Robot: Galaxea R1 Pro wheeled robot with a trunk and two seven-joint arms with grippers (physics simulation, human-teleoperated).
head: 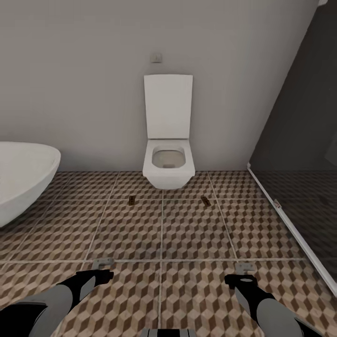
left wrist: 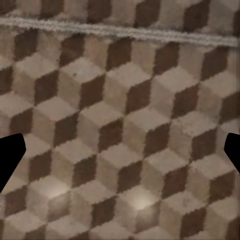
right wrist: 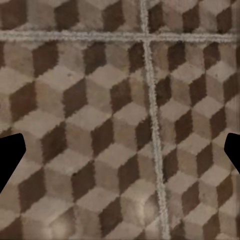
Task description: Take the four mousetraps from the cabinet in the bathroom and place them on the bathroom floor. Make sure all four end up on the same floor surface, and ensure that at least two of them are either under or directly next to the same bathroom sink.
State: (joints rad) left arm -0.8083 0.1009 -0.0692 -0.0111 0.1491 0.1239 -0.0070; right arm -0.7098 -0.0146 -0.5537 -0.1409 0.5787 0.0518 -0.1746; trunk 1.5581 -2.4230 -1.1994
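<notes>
Where both lie flat, mousetraps on bathroom floor, long axes toward toilet.

Bathroom floor: large square tiles printed with a brown, beige and cream cube pattern, divided by pale grey grout lines. Two mousetraps lie flat on it in front of the toilet, well apart: one mousetrap toward the left, beside a grout line, the second mousetrap toward the right, lying at a slant. Both wrist views show the same bare tile pattern; in the right wrist view two grout lines cross.
</notes>
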